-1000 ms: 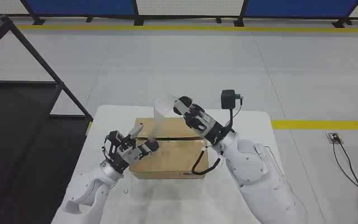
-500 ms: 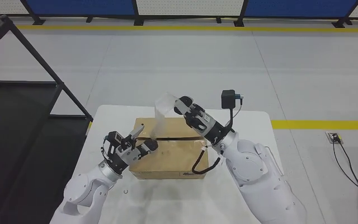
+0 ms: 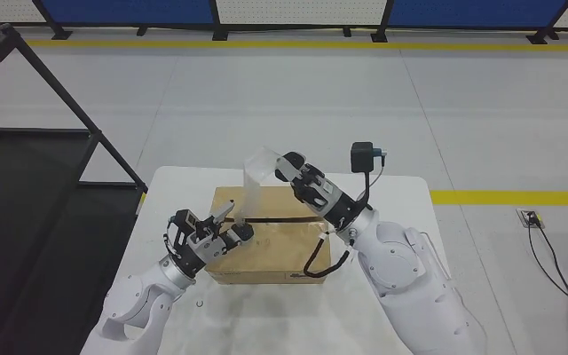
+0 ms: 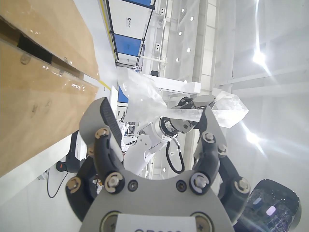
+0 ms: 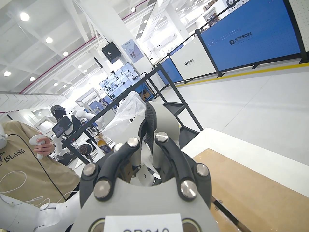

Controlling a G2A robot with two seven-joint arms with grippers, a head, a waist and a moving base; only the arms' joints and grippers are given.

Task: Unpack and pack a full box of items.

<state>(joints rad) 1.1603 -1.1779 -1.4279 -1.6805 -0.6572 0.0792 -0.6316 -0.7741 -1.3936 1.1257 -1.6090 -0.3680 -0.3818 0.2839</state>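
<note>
Box (image 3: pixel 275 253), cardboard, flaps shut with a dark slit along the seam, set toward the far edge of the tabletop (image 3: pixel 390 191). Right gripper (image 3: pixel 290 169) above the box's far edge, jaws pinched on a clear plastic bag held up off the lid; left gripper (image 3: pixel 232 222) over the left end of the box's seam, jaws wide, holding nothing. Step judged as gripping the bag with both hands: best held steady, with the left jaws closing on its hanging end.
</note>
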